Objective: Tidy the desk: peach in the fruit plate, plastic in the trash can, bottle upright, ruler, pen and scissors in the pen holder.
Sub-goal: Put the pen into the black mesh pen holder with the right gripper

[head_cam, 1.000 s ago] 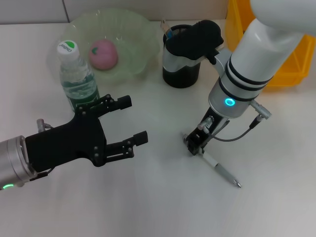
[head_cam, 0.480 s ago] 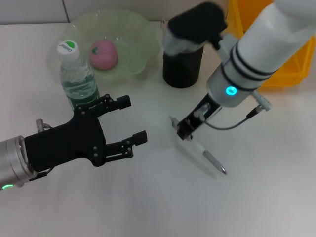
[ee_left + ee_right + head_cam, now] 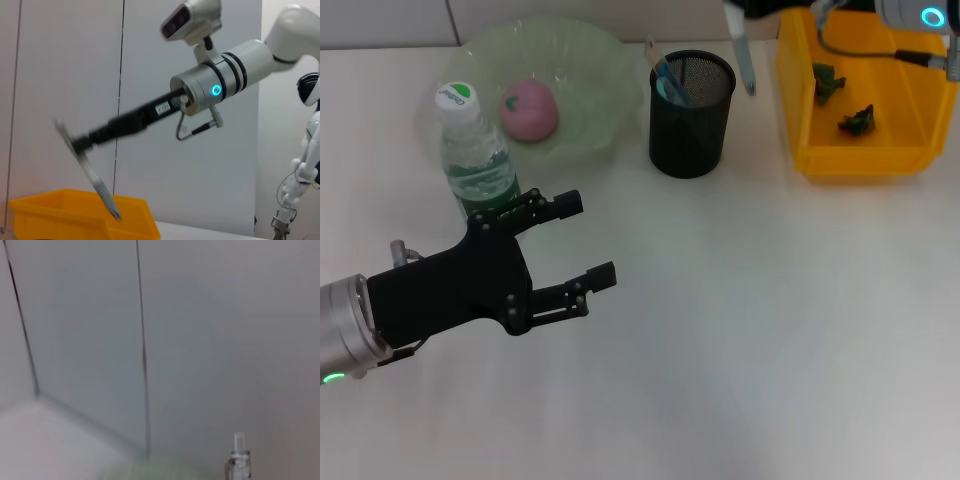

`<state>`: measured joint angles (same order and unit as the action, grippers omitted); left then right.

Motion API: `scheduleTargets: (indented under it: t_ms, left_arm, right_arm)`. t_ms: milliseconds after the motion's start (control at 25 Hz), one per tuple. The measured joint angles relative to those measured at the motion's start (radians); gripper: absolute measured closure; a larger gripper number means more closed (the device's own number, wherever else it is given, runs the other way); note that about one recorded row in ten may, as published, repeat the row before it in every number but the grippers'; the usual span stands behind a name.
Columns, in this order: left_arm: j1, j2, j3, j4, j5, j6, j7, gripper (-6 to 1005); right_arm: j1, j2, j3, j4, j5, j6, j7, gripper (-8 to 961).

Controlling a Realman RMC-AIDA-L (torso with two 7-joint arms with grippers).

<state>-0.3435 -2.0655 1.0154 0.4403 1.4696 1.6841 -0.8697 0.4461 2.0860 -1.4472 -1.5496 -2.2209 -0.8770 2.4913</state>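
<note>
Up at twelve o'clock on the worktop (image 3: pixel 740 330), I have the right gripper (image 3: pixel 75 144) raised high, closed on the pen (image 3: pixel 741 55), which hangs tip-down over the gap between the pen holder (image 3: pixel 690 115) and the trash can (image 3: pixel 860 110). From the left wrist view the pen slants down in front of the yellow bin's wall.

I take stock of the tidy-up. At eleven o'clock the peach (image 3: pixel 528 108) already sits in the fruit plate (image 3: pixel 590 70). Just beside it, toward ten o'clock, the bottle (image 3: pixel 473 150) stands upright with its cap on. At two o'clock the trash can holds a few dark green scraps (image 3: pixel 850 118), which I judge to be the plastic. Light blue scissors (image 3: pixel 665 80) poke out of the pen holder. I cannot make out the ruler anywhere; it may be inside the mesh cup.

My left gripper (image 3: pixel 588 245) hovers at eight o'clock, jaws spread and holding nothing, near the bottle.

I judge the job nearly finished: the pen has yet to go into the holder.
</note>
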Motion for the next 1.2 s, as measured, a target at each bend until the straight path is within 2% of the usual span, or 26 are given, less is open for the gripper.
scheduleTargets:
  t_ms: [120, 240, 440, 600, 840, 1200]
  left_arm:
    - [-0.003, 0.000, 0.000, -0.001, 0.000, -0.002, 0.001, 164]
    - [-0.005, -0.001, 0.000, -0.004, 0.000, -0.003, 0.001, 164]
    - [-0.006, -0.001, 0.000, -0.005, 0.000, -0.004, 0.000, 164]
    - [-0.007, -0.002, 0.000, -0.006, 0.000, -0.004, -0.005, 164]
    - [-0.002, -0.002, 0.000, -0.007, 0.000, 0.002, -0.009, 164]
    - [-0.002, -0.002, 0.006, -0.008, 0.000, 0.005, -0.009, 164]
  right_arm:
    - [-0.049, -0.001, -0.028, 0.088, 0.264, 0.178, -0.315, 752]
    - [-0.055, -0.001, -0.059, 0.212, 0.524, 0.263, -0.653, 743]
    - [-0.014, 0.000, -0.106, 0.416, 0.922, 0.303, -1.134, 730]
    - [0.032, 0.001, -0.112, 0.561, 1.160, 0.294, -1.382, 719]
    - [0.108, -0.003, -0.098, 0.743, 1.327, 0.226, -1.543, 703]
    - [0.186, 0.000, -0.082, 0.926, 1.349, 0.214, -1.560, 679]
